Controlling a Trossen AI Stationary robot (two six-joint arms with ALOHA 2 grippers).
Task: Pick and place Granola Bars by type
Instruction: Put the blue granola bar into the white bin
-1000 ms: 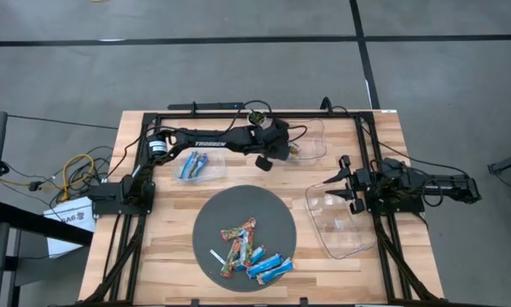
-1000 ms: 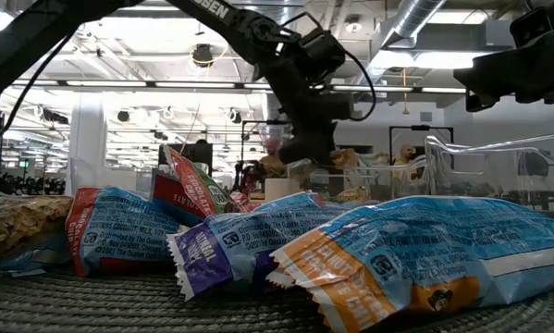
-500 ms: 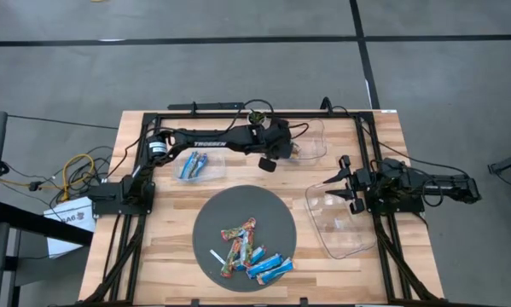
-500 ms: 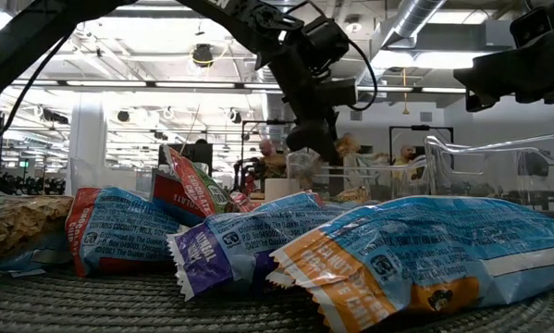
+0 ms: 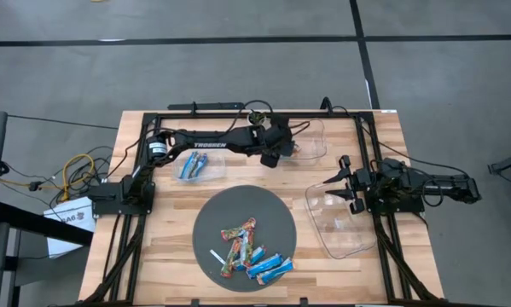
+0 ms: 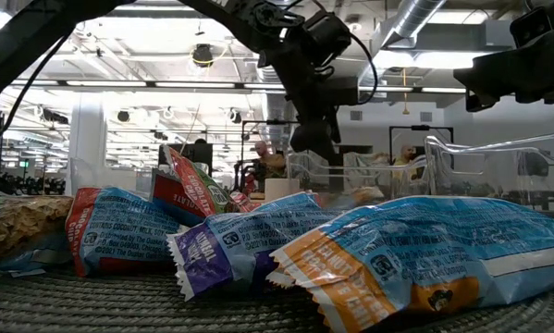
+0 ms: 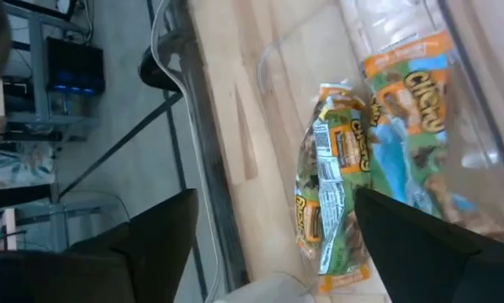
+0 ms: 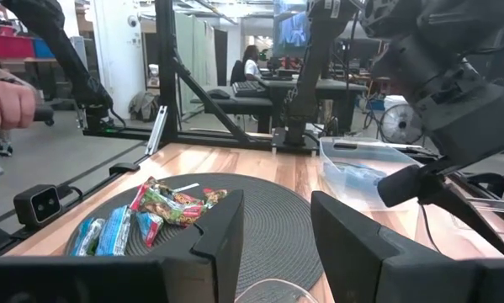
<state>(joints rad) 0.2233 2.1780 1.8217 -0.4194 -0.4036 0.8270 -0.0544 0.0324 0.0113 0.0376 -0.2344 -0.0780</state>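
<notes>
Wooden bench (image 5: pixel 170 247) in an open workshop, grey floor around it; dark round mat (image 5: pixel 281 215) at centre carries the remaining bars (image 5: pixel 248 252), mixed multicoloured and blue, with a thin white stick (image 5: pixel 217 257) among them.

Left claw (image 5: pixel 281 152) is over the far clear tub (image 5: pixel 313 139); fingers (image 7: pixel 163 244) spread wide, holding nothing; a green-and-orange bar (image 7: pixel 334 215) lies below it, apparently in the tub.

Second tub (image 5: pixel 200 165) on the left holds blue bars (image 5: pixel 192 165); third tub (image 5: pixel 345 223) on the right appears empty.

Right claw (image 5: pixel 339 188) waits above that third tub, open, empty.

Judgement: drop of a multicoloured bar looks complete; next is a return to the mat for another.

Risks:
- the mat pile is overlapped; closing on one bar could catch two types at once;
- the white stick lies beside the bars; a low grasp could take it instead;
- foil wrappers are probably slick; a pinch at a wrapper end may slip;
- the tubs look light; a knock from the arm on its way out could shift one.
</notes>
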